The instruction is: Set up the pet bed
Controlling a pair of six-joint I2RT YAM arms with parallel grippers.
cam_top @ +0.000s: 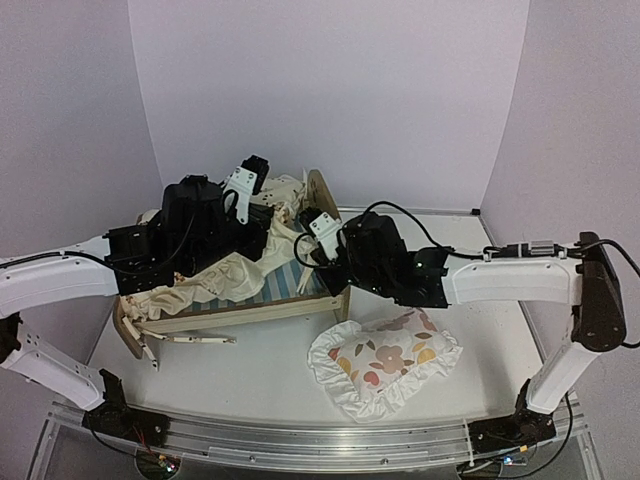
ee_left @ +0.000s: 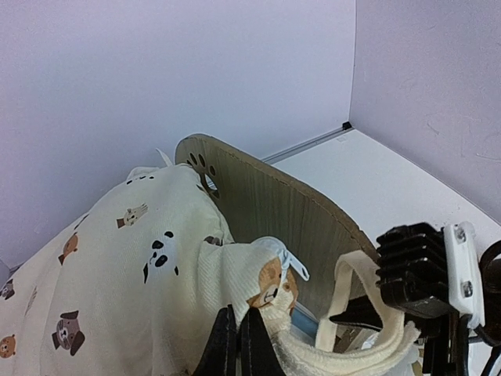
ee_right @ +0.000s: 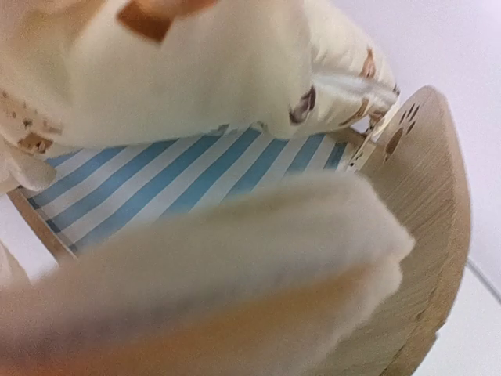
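The pet bed (cam_top: 250,312) stands mid-table, with its arched headboard (cam_top: 322,195) at the right end and its blue-and-white striped base (ee_right: 156,180) partly bare. The cream animal-print cushion (cam_top: 235,275) lies bunched over the bed. My left gripper (ee_left: 239,341) is shut on a fold of the cushion (ee_left: 117,266) beside the headboard (ee_left: 290,211). My right gripper (cam_top: 310,240) holds the cushion's near edge above the base. Blurred cream fabric (ee_right: 235,290) hides its fingers in the right wrist view.
The ruffled white floral pillow (cam_top: 385,360) lies on the table in front of the right arm. A thin loose wooden strip (cam_top: 190,340) lies in front of the bed's side rail. White walls enclose the table at the back and sides.
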